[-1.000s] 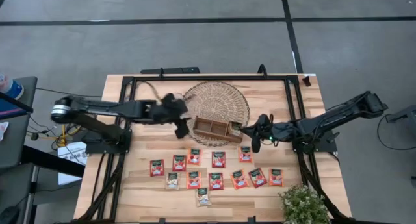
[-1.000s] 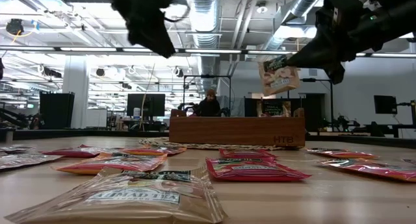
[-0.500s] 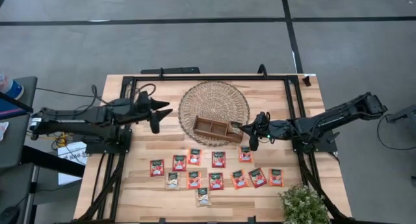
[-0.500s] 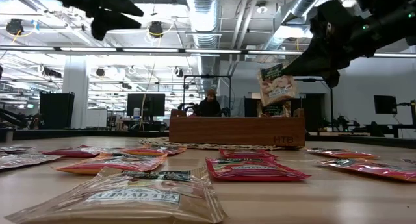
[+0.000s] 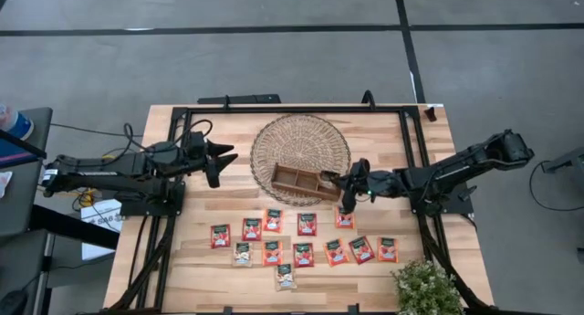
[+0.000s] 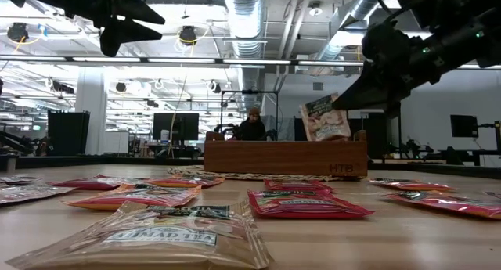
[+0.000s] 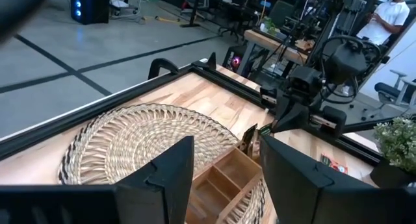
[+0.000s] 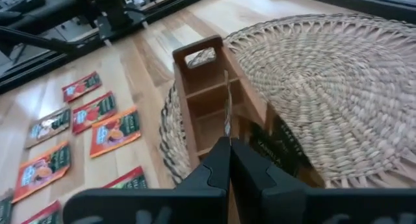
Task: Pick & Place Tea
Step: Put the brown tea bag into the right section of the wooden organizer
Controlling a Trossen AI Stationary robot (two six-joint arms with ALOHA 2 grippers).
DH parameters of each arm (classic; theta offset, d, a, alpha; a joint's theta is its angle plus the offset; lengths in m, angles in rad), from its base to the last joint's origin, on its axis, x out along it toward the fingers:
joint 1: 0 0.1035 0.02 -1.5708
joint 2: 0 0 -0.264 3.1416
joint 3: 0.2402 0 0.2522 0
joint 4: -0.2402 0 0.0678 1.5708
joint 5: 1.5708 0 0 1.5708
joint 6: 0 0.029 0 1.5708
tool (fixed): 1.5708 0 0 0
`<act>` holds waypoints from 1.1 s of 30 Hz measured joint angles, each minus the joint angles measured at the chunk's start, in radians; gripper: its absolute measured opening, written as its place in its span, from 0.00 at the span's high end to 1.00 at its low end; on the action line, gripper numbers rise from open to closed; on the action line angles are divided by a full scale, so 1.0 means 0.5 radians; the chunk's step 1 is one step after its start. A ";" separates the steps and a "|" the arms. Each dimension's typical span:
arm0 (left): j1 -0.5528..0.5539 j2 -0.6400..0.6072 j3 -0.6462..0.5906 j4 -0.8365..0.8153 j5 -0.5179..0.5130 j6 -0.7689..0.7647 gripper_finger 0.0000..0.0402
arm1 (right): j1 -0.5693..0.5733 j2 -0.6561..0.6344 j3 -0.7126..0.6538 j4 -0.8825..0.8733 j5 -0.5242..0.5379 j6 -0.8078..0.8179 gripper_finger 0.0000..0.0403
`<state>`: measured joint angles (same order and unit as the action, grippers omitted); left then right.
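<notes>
Several red-orange tea sachets [image 5: 307, 224] and a few beige ones [image 5: 242, 253] lie flat in rows on the near half of the table; one beige sachet [image 6: 176, 235] lies closest in the low view. My right gripper [image 5: 346, 184] is shut on one sachet [image 6: 323, 119] above the right end of the brown wooden divided tray [image 5: 294, 179], which stands on a round wicker mat [image 5: 301, 143]. My left gripper [image 5: 220, 158] hovers open to the left of the mat, high in the low view [image 6: 117, 23], and touches nothing. My right gripper pinches the sachet by its upper corner [image 6: 340, 98] between both fingers, which slant down from the table's right. The sachet hangs tilted below the fingers, lifted clear, with its lower edge just above the tray's rim [image 6: 344, 142]. In the right wrist view it shows edge-on [image 8: 226, 123].
A black frame [image 5: 292, 108] runs around the table's far and side edges. A potted plant [image 5: 425, 288] stands at the near right corner. The tray's compartments [image 8: 209, 97] are open on top. Bare wood lies between the mat and the sachet rows.
My left gripper has drawn back from beside the tray toward the table's left edge. My right gripper has carried its sachet leftward toward the tray and lower, so the sachet now hangs just over the tray's right end.
</notes>
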<state>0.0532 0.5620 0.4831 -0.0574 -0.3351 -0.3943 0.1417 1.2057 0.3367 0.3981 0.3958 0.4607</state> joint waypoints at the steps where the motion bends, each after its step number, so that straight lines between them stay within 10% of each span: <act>1: 0.000 0.001 0.000 -0.002 0.000 0.000 0.58 | -0.009 0.000 0.000 0.000 0.001 -0.013 1.00; 33: 0.000 0.001 0.000 -0.064 0.003 -0.077 0.58 | -0.031 0.000 0.000 -0.152 0.028 0.094 0.91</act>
<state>0.0532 0.5625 0.4831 -0.0895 -0.3336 -0.4328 0.1261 1.2057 0.3367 0.3221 0.4098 0.5077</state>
